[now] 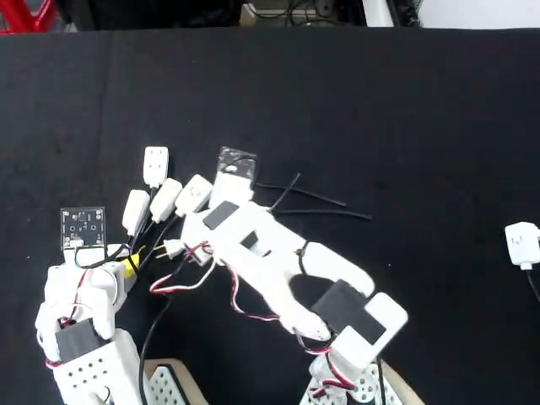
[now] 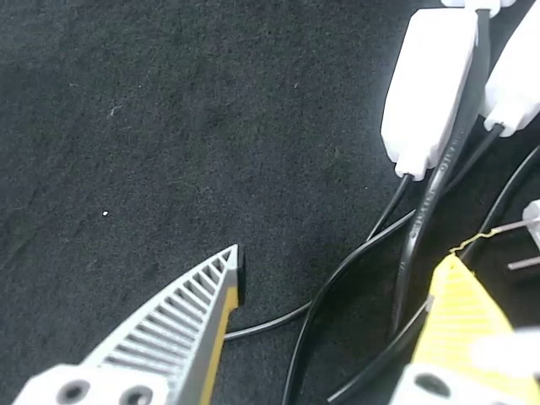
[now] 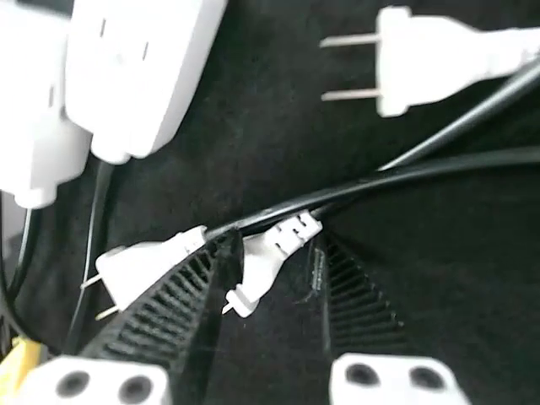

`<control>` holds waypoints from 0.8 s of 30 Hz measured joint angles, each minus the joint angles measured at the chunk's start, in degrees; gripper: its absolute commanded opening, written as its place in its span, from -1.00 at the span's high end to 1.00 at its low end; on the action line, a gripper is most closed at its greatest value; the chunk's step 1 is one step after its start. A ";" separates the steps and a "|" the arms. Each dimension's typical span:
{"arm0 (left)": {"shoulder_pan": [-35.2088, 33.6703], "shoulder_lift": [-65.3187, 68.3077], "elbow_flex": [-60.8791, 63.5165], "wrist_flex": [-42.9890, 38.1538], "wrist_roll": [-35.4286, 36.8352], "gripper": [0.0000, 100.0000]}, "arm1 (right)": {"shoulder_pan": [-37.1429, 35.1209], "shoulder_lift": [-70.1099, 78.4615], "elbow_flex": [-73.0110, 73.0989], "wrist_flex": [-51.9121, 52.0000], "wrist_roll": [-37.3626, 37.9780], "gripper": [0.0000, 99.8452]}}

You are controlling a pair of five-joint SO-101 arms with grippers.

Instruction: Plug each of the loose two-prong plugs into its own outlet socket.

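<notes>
Several white outlet sockets [image 1: 165, 200] lie fanned out at the left of the black table, their black cables running toward me. A loose two-prong plug [image 1: 173, 249] lies just below them. My right gripper [image 1: 198, 249] is over the cables there. In the right wrist view it [image 3: 274, 270] is open with a small white plug [image 3: 274, 245] between its black fingers, resting against one of them. A second plug [image 3: 139, 268] lies beside it and a third [image 3: 430, 52] farther off. My left gripper [image 2: 337, 278] is open over black cables, close to a socket [image 2: 426, 93].
A square camera board sits on the left arm's wrist, and another sits on the right arm's wrist. Loose black wires [image 1: 312, 202] lie at mid-table. One more white socket [image 1: 523, 243] rests at the far right edge.
</notes>
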 measured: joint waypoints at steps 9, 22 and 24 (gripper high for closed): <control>0.00 0.00 0.00 0.00 -2.02 0.30 | -1.32 0.62 -0.44 0.79 1.85 0.72; 0.00 0.00 0.00 0.00 -2.02 0.30 | -5.19 0.62 -0.44 0.88 9.23 0.72; 0.00 0.00 0.00 0.00 -2.02 0.30 | -6.42 0.62 -0.62 1.05 11.08 0.72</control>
